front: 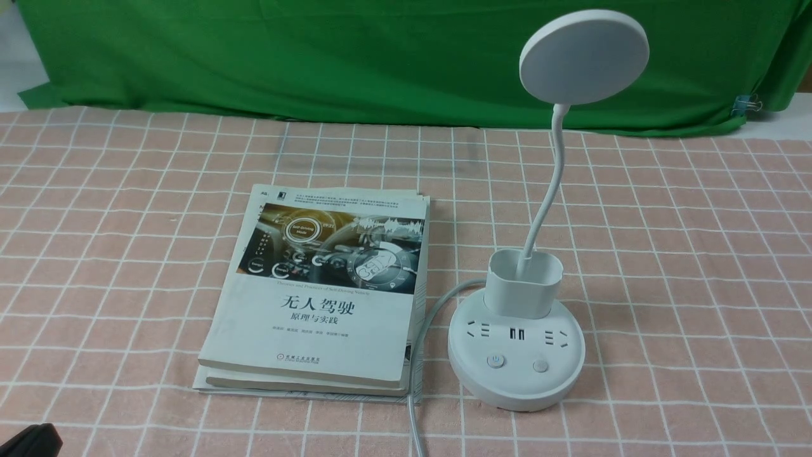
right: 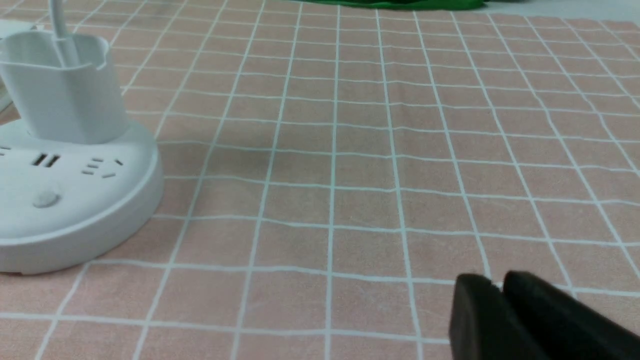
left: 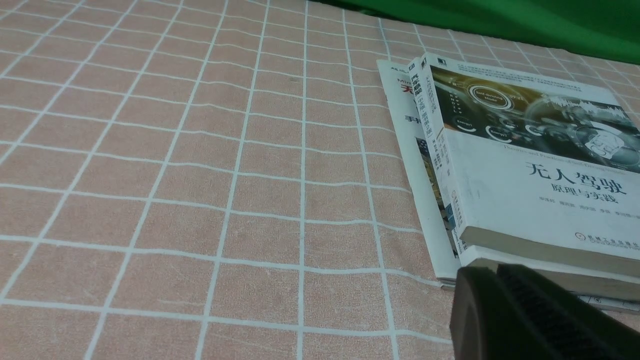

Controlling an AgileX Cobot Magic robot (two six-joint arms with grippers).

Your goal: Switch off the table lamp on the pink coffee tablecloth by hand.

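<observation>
The white table lamp [front: 517, 343] stands right of centre on the pink coffee tablecloth [front: 685, 266]. Its disc head [front: 583, 56] is up on a thin neck, and its round base carries two buttons [front: 496, 362]. Whether it is lit cannot be told. In the right wrist view the lamp base [right: 65, 200] sits well off to one side of my right gripper [right: 500, 285], which is part open and empty over the cloth [right: 350, 150]. My left gripper [left: 497, 272] is shut and empty, raised above the table; only a black corner [front: 28, 441] of it shows in the front view.
A stack of white books [front: 323, 292] lies left of the lamp, also in the left wrist view [left: 525, 170]. The lamp's white cable [front: 415, 381] runs from the base toward the front edge. A green backdrop cloth [front: 317, 57] hangs behind.
</observation>
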